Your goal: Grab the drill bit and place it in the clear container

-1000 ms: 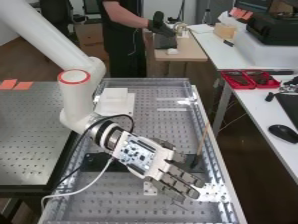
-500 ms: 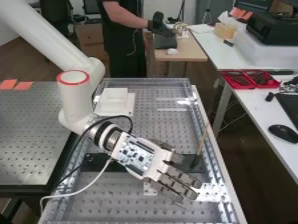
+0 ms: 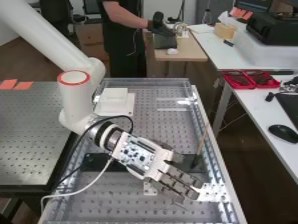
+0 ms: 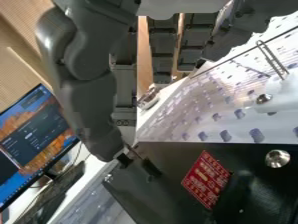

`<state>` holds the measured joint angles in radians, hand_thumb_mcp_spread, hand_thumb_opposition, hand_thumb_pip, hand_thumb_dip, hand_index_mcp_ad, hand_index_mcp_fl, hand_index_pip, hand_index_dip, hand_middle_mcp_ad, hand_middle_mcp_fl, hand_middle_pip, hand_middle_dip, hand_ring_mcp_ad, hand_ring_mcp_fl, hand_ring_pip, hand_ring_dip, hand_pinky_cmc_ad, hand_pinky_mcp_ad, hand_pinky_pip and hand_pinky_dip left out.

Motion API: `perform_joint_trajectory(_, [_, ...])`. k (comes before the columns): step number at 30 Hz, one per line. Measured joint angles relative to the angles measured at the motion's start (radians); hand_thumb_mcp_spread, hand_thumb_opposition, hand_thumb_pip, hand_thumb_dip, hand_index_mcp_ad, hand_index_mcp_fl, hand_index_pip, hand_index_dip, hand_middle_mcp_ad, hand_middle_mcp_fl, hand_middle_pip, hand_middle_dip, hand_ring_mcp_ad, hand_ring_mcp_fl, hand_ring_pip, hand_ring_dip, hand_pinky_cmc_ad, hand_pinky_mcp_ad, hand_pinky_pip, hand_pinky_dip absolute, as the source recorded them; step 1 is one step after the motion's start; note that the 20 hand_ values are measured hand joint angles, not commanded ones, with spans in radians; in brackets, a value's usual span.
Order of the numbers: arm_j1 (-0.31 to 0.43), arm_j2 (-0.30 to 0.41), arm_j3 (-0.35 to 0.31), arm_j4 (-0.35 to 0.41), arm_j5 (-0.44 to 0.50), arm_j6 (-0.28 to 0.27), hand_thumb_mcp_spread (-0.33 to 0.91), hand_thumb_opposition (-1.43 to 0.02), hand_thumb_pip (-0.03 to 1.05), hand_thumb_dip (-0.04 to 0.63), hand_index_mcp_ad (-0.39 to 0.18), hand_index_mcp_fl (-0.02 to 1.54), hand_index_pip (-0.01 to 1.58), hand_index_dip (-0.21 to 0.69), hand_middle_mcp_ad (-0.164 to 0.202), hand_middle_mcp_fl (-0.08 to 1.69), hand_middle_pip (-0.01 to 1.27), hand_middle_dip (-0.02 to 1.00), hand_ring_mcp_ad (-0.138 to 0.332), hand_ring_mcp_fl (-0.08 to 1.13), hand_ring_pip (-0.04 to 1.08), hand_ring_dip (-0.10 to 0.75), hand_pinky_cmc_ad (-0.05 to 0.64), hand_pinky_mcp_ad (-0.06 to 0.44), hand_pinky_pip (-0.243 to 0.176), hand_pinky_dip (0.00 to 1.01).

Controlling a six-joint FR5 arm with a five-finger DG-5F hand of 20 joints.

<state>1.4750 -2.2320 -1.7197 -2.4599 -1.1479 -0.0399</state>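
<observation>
Although the dark grey robot hand with a white palm housing [image 3: 138, 155] lies over the flat black plate [image 3: 95, 163] in nearly the same place as in the two preceding pictures, at most a slight shift is discernible; no transfer has been accomplished. The hand is released, its fingers extended and grasping nothing, and it slants across the plate toward the plate's right end. At that end rises a slender brown rod [image 3: 201, 142], tilted and unclasped, its foot in a dark mount; it is the likeliest candidate for the drill bit, though its identity cannot be settled. Grasping it would presumably require the hand to close near the foot, where a loose pinch might tip it. Around the plate extends a large perforated tray with apparently clear walls [image 3: 149, 82], which contains the plate and, beyond it, a white stepped block [image 3: 116, 100]; whether this tray is the intended clear container is uncertain. Farther right of the plate, on the side bench, shallow red plastic bins [image 3: 249, 87] hold small dark items.
</observation>
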Motion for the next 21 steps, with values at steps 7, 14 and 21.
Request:
perform_joint_trajectory(7, [-0.003,0.0,0.001,-0.004,0.002,0.0,0.62,-0.93,0.49,0.26,-0.12,0.73,1.01,0.375,0.084,0.23,0.11,0.23,0.068,0.11,0.1,0.049,0.293,0.047,-0.079,0.15])
perform_joint_trajectory(14, [-0.004,-0.001,0.001,-0.005,-0.001,0.005,0.62,-0.93,0.49,0.26,-0.12,0.73,1.0,0.372,0.084,0.23,0.11,0.23,0.068,0.11,0.1,0.049,0.293,0.047,-0.079,0.15])
perform_joint_trajectory(21, [-0.006,-0.002,0.004,-0.008,-0.004,0.0,0.62,-0.91,0.49,0.26,-0.12,0.66,0.94,0.368,0.084,0.21,0.11,0.23,0.068,0.11,0.1,0.049,0.293,0.044,-0.079,0.15])
